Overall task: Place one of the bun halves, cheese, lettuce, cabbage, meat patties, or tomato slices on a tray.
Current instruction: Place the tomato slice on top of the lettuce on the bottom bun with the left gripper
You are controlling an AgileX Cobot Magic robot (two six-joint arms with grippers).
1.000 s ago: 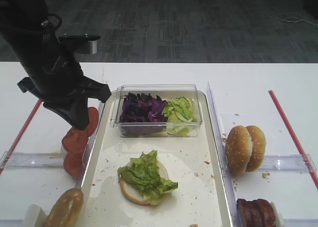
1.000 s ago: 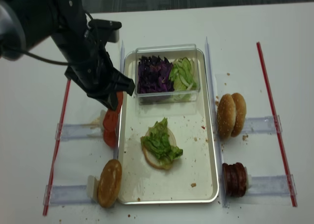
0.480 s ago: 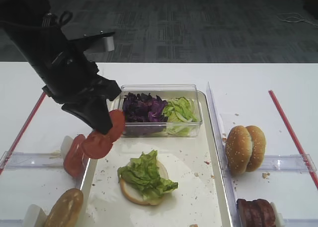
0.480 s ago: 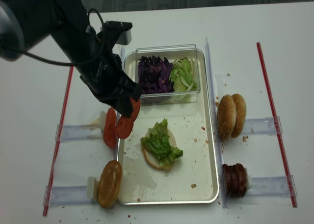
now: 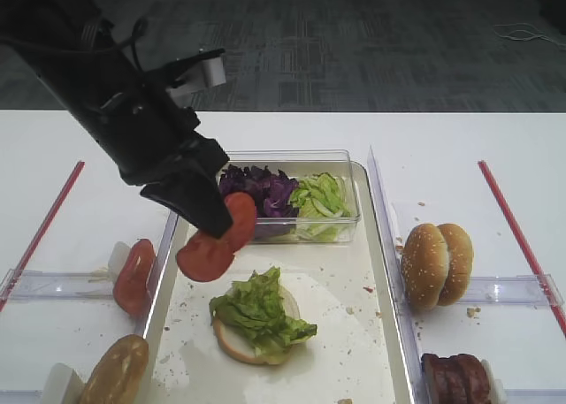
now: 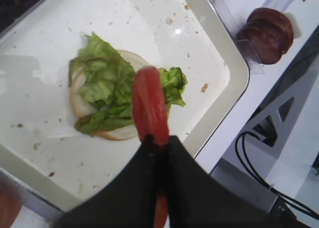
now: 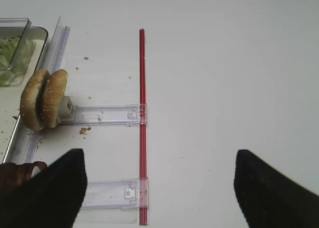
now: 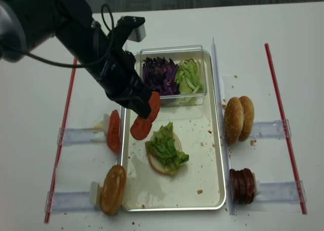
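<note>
My left gripper (image 5: pixel 219 225) (image 8: pixel 144 111) (image 6: pixel 159 140) is shut on the tomato slices (image 5: pixel 237 220) (image 8: pixel 152 105) (image 6: pixel 148 106). A second slice (image 5: pixel 205 255) (image 8: pixel 139 128) hangs just below them. They hover above the left part of the cream tray (image 5: pixel 386 271) (image 8: pixel 219 155) (image 6: pixel 235 83). A bun half topped with lettuce (image 5: pixel 258 317) (image 8: pixel 165 151) (image 6: pixel 105 88) lies on the tray just right of them. My right gripper (image 7: pixel 159 188) is open over bare white table, with nothing between its fingers.
A clear box with purple cabbage (image 5: pixel 252 192) and green strips (image 5: pixel 323 201) sits at the tray's far end. One tomato slice (image 5: pixel 133 276) and a bun half (image 5: pixel 115 373) stand in left holders. Two bun halves (image 5: pixel 436 264) (image 7: pixel 44 99) and meat patties (image 5: pixel 455 379) stand on the right.
The left gripper lifted the tomato slices out of the left holder and carried them right, over the tray's rim toward the lettuce-topped bun. One slice stayed behind.
</note>
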